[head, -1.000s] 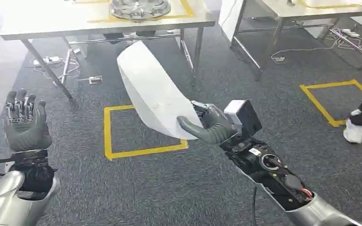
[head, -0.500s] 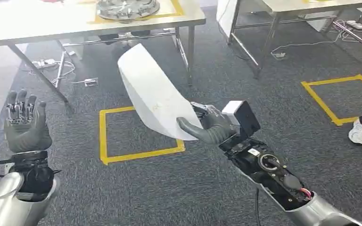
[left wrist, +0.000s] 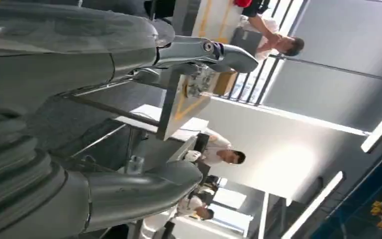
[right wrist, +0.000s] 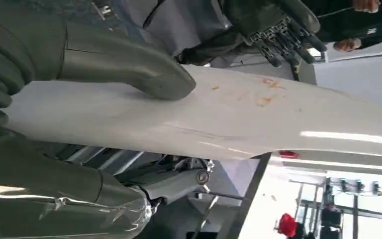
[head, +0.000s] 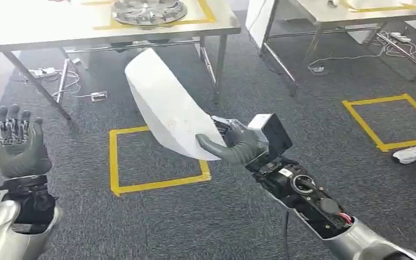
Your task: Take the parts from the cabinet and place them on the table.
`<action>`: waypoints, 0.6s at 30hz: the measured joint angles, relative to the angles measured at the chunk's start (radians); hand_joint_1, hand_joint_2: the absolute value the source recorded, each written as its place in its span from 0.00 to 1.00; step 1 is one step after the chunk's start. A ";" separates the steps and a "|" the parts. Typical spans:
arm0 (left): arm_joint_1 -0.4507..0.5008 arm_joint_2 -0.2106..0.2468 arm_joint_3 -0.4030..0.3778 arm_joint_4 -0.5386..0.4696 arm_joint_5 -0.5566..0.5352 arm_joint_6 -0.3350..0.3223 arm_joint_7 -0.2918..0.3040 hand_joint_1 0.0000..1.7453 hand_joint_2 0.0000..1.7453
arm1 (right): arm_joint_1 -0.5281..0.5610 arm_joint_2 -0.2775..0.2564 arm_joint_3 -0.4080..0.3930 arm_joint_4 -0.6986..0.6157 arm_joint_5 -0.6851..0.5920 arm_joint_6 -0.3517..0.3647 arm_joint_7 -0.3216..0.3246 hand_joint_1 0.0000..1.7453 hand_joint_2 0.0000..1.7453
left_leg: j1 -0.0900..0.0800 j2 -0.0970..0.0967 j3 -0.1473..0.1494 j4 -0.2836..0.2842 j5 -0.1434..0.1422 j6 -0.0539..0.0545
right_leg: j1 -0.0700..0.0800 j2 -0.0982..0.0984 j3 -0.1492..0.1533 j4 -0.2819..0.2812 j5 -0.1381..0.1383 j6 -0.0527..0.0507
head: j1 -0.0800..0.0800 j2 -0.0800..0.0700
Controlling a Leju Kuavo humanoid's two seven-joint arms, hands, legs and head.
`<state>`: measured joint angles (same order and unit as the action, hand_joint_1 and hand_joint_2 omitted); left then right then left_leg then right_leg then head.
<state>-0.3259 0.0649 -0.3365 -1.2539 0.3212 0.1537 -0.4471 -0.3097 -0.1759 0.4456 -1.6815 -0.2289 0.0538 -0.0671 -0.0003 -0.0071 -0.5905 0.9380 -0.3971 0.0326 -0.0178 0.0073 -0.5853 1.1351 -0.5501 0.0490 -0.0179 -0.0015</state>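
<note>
The left hand (head: 17, 146) is raised at the near left, palm up, fingers apart and holding nothing. The right hand (head: 233, 145) grips the lower edge of a white curved panel (head: 165, 105), thumb (right wrist: 129, 62) pressed on its face, so the panel slants up over the carpet and a yellow tape square (head: 157, 162). Beyond stands a table (head: 43, 27) carrying a round metal part (head: 149, 10).

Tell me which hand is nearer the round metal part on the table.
Right. The left hand is raised below the table's near edge; the right hand, holding the white panel, sits nearer to the round metal part.
</note>
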 joint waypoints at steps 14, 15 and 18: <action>-0.008 0.002 0.000 0.007 -0.002 -0.010 -0.003 0.00 1.00 | -0.013 0.000 0.000 0.011 0.000 0.009 -0.009 1.00 1.00 | -0.004 -0.002 0.055 0.084 -0.092 -0.037 | 0.008 -0.001 0.023 -0.212 0.161 -0.059 | 0.025 0.000; -0.011 0.003 0.000 0.008 -0.002 -0.010 -0.002 0.00 1.00 | -0.018 0.000 0.001 0.011 -0.001 0.009 -0.010 1.00 1.00 | 0.001 -0.002 -0.003 0.171 -0.117 -0.048 | 0.006 -0.001 0.026 -0.212 0.156 -0.060 | 0.016 0.000; -0.004 0.007 0.000 0.008 -0.002 -0.007 0.001 0.00 1.00 | -0.016 0.000 0.001 0.015 -0.012 0.010 -0.011 1.00 1.00 | 0.015 -0.001 -0.136 0.325 -0.171 -0.066 | 0.003 -0.001 0.039 -0.210 0.137 -0.057 | 0.005 0.000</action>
<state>-0.3297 0.0721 -0.3361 -1.2463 0.3189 0.1469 -0.4463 -0.3261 -0.1759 0.4467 -1.6670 -0.2407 0.0641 -0.0778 0.0145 -0.0079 -0.7270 1.2632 -0.5683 -0.0338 -0.0144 0.0063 -0.5463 0.9252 -0.4130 -0.0084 -0.0126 -0.0015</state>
